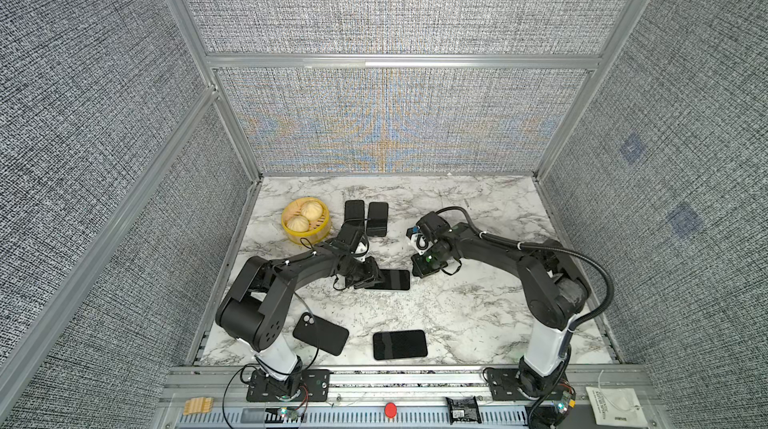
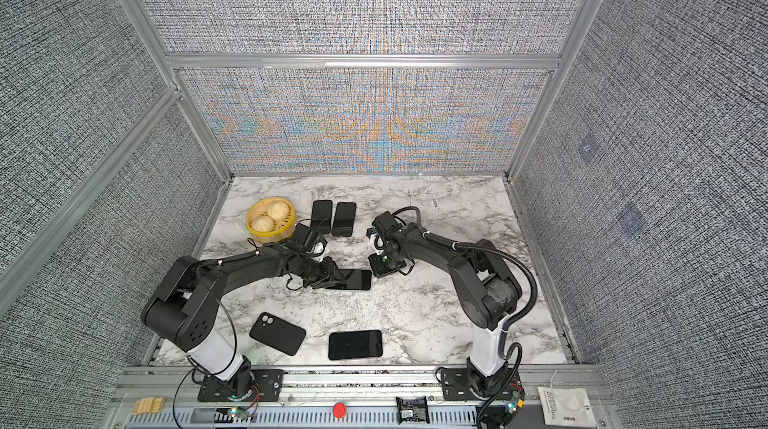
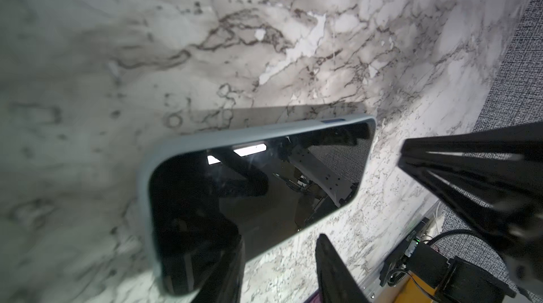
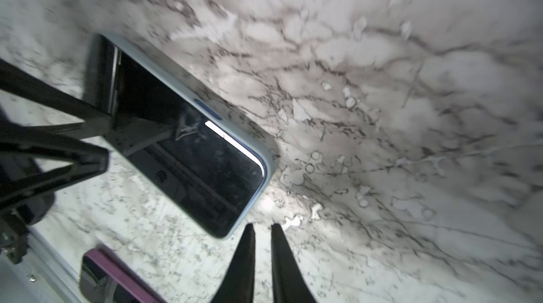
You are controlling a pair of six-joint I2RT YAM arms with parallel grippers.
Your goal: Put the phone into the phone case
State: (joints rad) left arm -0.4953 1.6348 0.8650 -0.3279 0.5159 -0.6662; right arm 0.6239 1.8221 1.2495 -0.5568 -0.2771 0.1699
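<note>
A black-screened phone [image 1: 392, 279] [image 2: 353, 279] lies flat and screen up in the middle of the marble table. A pale blue phone case [image 3: 235, 134] [image 4: 266, 163] rims its long side and corners. My left gripper [image 1: 368, 277] [image 3: 277, 232] is at the phone's left end, open. One of its fingers [image 3: 217, 257] rests over the screen, and the other stands on the table just off the phone's long edge. My right gripper [image 1: 415, 271] [image 4: 263, 225] hovers off the phone's right corner without touching it. Its fingers are parted by a narrow gap with nothing between them.
A black case [image 1: 320, 333] with a camera cutout and a dark phone [image 1: 400, 344] lie near the front edge. Two more black slabs [image 1: 365, 217] sit at the back beside a yellow steamer basket [image 1: 320, 235] holding buns. Grey walls close in three sides.
</note>
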